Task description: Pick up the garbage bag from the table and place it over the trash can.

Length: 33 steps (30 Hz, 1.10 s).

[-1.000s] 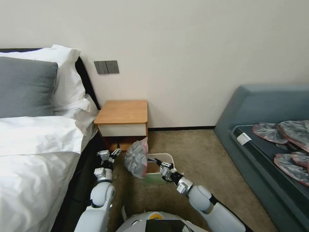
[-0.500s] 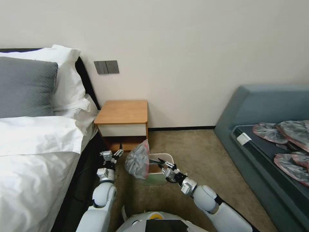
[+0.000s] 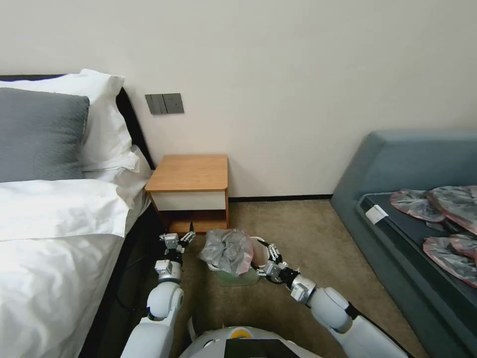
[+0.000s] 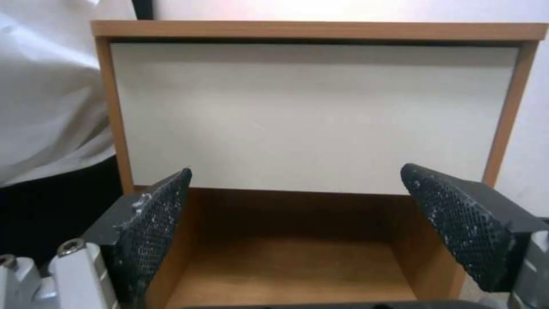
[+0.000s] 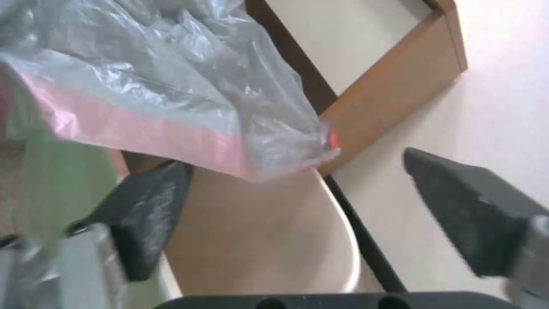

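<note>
Head view: the garbage bag point(image 3: 227, 250), crumpled grey plastic with a pink-red rim, lies draped over the near-left part of the trash can point(image 3: 258, 248), whose cream rim shows bare on the right side; the can stands on the carpet point(image 3: 308, 233) just in front of the bench point(image 3: 190, 172), lower than its top. The right claw point(image 3: 262, 258) sits at the can's right rim, touching or just beside the bag's pink edge; in the right wrist view its dark fingers point(image 5: 143, 214) stand wide apart, one on each side of the can's wall, with the bag point(image 5: 171, 86) hanging over the rim point(image 5: 343, 240) and nothing gripped between them. The left claw point(image 3: 178, 239) hovers low at the left of the can, between the bed point(image 3: 54, 238) and the bag, and faces the bench; in the left wrist view its mesh-faced fingers point(image 4: 154, 223) are spread wide and empty before the white drawer front point(image 4: 309, 116) and the open low shelf point(image 4: 291, 262). Surroundings: grey and white pillows point(image 3: 59, 124) on the bed, a wall switch plate point(image 3: 164, 103), and a grey-blue sofa point(image 3: 407, 169) at right carrying several flattened grey-pink bags point(image 3: 442, 219), well apart from the can.
</note>
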### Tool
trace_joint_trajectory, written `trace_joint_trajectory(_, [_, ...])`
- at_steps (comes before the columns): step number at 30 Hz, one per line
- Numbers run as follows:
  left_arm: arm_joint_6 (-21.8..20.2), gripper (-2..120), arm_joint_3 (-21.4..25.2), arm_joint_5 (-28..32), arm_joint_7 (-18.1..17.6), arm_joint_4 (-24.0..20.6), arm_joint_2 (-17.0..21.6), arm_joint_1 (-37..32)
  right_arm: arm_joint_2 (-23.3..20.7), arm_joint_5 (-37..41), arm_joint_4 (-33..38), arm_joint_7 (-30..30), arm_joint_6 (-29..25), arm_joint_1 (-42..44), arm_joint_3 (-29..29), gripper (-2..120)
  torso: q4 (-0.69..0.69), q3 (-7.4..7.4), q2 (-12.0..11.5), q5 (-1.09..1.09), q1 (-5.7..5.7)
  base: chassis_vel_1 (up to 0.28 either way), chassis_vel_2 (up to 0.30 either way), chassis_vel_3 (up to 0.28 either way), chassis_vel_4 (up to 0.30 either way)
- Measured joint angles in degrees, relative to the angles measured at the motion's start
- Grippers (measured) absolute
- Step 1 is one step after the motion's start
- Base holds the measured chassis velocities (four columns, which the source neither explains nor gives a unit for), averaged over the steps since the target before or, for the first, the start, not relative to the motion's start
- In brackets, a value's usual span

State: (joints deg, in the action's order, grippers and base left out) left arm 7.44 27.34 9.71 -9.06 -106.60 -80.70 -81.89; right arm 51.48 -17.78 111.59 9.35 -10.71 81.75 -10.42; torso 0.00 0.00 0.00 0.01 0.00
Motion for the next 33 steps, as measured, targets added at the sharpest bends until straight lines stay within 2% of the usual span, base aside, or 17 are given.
trace_joint_trajectory(3, [0.0,95,-0.57,-0.28,0.05,0.18,-0.01,0.03,-0.55,0.38,1.1,0.22,-0.21,1.49,-1.71,100,0.0,0.0,0.0,0.0,0.0,0.0,0.0,0.0,0.0])
trace_joint_trajectory(8, [-0.84,95,-1.33,0.75,2.33,-1.54,1.21,-0.33,-1.21,0.45,2.31,0.59,-0.87,3.7,-4.53,100,0.0,0.0,0.0,-0.01,0.0,0.0,0.0,0.0,0.0])
trace_joint_trajectory(11, [-6.1,96,-1.62,8.05,4.48,-6.98,3.59,-1.29,-1.87,1.02,3.9,0.87,-1.51,5.75,-7.68,100,0.01,0.0,0.0,-0.01,0.0,0.0,0.0,0.0,0.0])
trace_joint_trajectory(12, [-6.1,96,-1.62,8.05,4.48,-6.98,3.59,-1.29,-1.87,1.02,3.9,0.87,-1.51,5.75,-7.68,100,0.01,0.0,0.0,-0.01,0.0,0.0,0.0,0.0,0.0])
trace_joint_trajectory(15, [-12.13,95,-1.49,13.86,6.1,-11.5,5.82,-2.42,-2.15,1.77,5.52,0.88,-2.18,7.33,-10.44,100,-0.01,0.0,0.0,0.0,0.0,0.0,0.0,0.0,0.0])
trace_joint_trajectory(16, [-12.13,95,-1.49,13.86,6.1,-11.5,5.82,-2.42,-2.15,1.77,5.52,0.88,-2.18,7.33,-10.44,100,-0.01,0.0,0.0,0.0,0.0,0.0,0.0,0.0,0.0])
trace_joint_trajectory(18, [-19.07,95,-0.54,18.31,8.43,-15.85,7.66,-3.91,-2.14,3.26,7.4,0.57,-2.26,8.38,-12.83,100,0.0,0.0,0.0,-0.01,0.0,0.0,0.0,0.0,0.0])
trace_joint_trajectory(19, [-19.07,95,-0.54,18.31,8.43,-15.85,7.66,-3.91,-2.14,3.26,7.4,0.57,-2.26,8.38,-12.83,100,0.0,0.0,0.0,-0.01,0.0,0.0,0.0,0.0,0.0])
trace_joint_trajectory(21, [-29.34,94,0.1,22.11,10.82,-19.95,8.76,-5.8,-0.61,5.25,9.39,0.37,-1.95,8.14,-15.28,100,0.01,0.0,0.0,0.0,0.0,0.0,0.0,0.0,0.0])
trace_joint_trajectory(22, [-33.09,94,0.23,22.65,11.95,-20.43,8.86,-6.34,0.79,5.88,9.94,0.28,-1.81,7.87,-16.03,100,0.01,0.0,0.0,-0.01,0.0,0.0,0.0,0.0,0.0])
trace_joint_trajectory(23, [-33.09,94,0.23,22.65,11.95,-20.43,8.86,-6.34,0.79,5.88,9.94,0.28,-1.81,7.87,-16.03,100,0.01,0.0,0.0,-0.01,0.0,0.0,0.0,0.0,0.0])
trace_joint_trajectory(24, [-35.66,97,0.17,22.5,12.54,-20.18,8.87,-6.83,2.43,6.3,10.3,0.16,-1.78,7.8,-16.61,100,0.01,0.0,0.0,-0.01,0.0,0.0,0.0,0.0,0.0])
trace_joint_trajectory(28, [-34.75,99,-0.21,19.94,13.31,-17.29,8.69,-7.72,4.71,6.71,10.4,-0.09,-2.3,8.49,-17.57,100,-0.01,0.01,0.0,-0.02,0.0,0.0,0.0,0.0,0.0])
trace_joint_trajectory(33, [-29.4,98,-0.44,19.28,12.41,-14.48,8.11,-8.38,5.39,7.3,9.87,-0.57,-3.1,8.87,-18.36,100,0.01,0.0,0.0,-0.01,0.0,0.0,0.0,0.0,0.0])
